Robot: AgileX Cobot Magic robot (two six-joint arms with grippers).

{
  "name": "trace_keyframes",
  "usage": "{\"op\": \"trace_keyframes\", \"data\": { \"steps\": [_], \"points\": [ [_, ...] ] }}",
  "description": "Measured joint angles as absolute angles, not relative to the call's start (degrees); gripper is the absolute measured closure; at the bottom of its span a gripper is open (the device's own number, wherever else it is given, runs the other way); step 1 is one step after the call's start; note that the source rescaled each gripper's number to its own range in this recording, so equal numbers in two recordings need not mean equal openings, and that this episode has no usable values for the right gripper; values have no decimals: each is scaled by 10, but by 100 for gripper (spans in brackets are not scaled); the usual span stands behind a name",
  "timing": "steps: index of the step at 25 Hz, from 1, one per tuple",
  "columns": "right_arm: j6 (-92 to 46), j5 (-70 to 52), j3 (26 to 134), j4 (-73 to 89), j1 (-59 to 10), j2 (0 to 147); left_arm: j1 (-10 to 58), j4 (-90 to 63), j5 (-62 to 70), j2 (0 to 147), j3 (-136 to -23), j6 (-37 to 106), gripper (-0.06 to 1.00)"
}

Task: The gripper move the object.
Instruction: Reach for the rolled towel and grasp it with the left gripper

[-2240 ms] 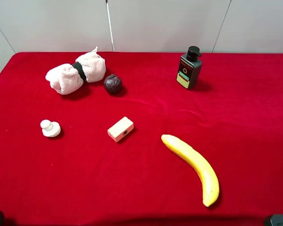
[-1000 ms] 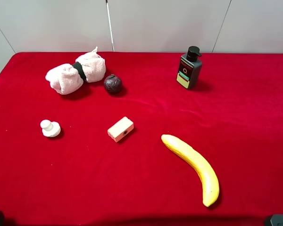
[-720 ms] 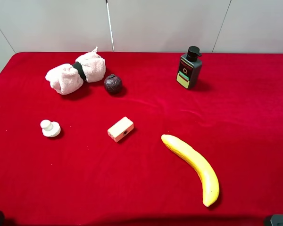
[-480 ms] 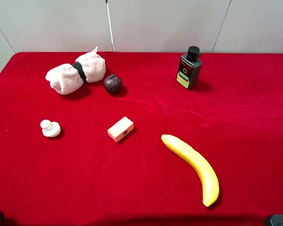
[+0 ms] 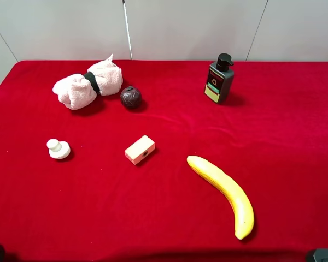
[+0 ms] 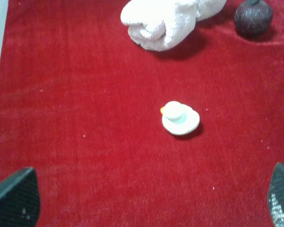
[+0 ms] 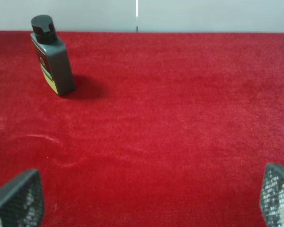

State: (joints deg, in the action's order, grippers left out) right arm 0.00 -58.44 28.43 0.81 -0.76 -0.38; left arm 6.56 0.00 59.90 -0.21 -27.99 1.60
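The pale pink rolled towel (image 5: 87, 84), cinched by a black band, lies at the far left of the red table (image 5: 169, 218). Its near end shows in the left wrist view (image 6: 163, 21). My left gripper (image 6: 146, 201) is open and empty, with its two mesh fingertips (image 6: 14, 198) wide apart, high over the cloth and well short of the towel. My right gripper (image 7: 144, 198) is also open and empty over the right side of the table. In the high view only dark bits of the arms show at the bottom corners.
A small white knob figure (image 5: 58, 148) sits in front of the towel, also in the left wrist view (image 6: 180, 118). A dark round ball (image 5: 130, 97) lies beside the towel. There are also a beige block (image 5: 139, 149), a banana (image 5: 224, 194) and a dark pump bottle (image 5: 219, 79).
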Motion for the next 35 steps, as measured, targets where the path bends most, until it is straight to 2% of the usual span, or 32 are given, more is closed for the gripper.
{"op": "trace_keyframes", "data": {
  "steps": [10, 35],
  "points": [
    [0, -584, 284, 8, -8, -4, 66, 0, 580, 37, -296, 18, 1],
    [0, -585, 284, 8, -8, -4, 66, 0, 537, 564, -532, 227, 1]
  ]
}}
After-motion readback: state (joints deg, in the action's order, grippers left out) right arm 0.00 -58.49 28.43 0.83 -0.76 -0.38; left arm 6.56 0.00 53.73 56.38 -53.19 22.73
